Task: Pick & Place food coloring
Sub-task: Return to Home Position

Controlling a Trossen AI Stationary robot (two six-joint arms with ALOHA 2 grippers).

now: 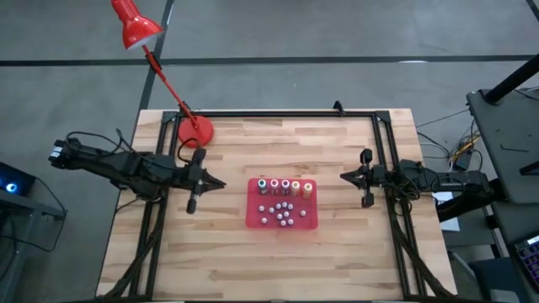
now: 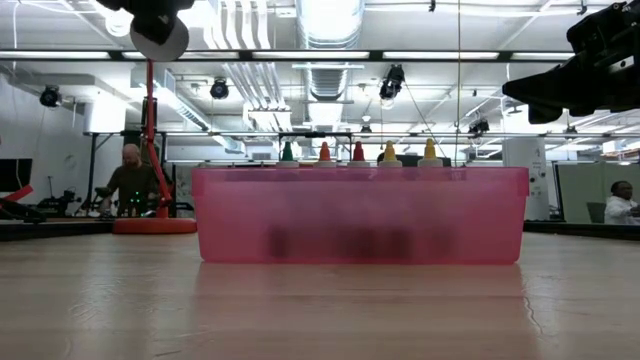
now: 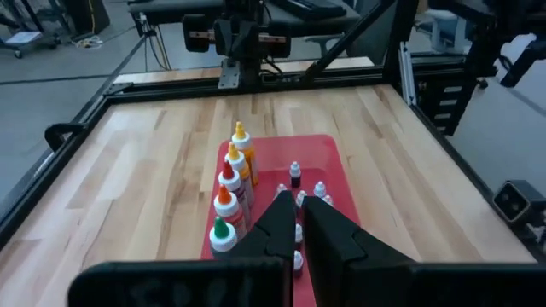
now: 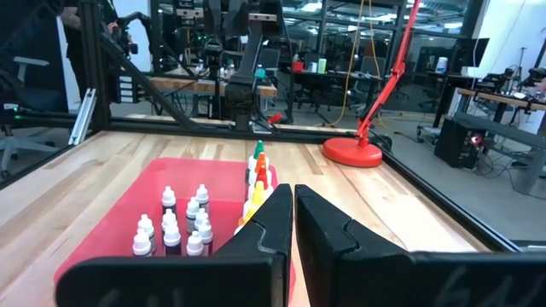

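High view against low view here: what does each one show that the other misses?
Only the high view: where the left hand's fingers sit, left of the red container, and the small bottles inside it. Only the low view: a person in the room behind. Both: the container, its row of five taller bottles, the red lamp.
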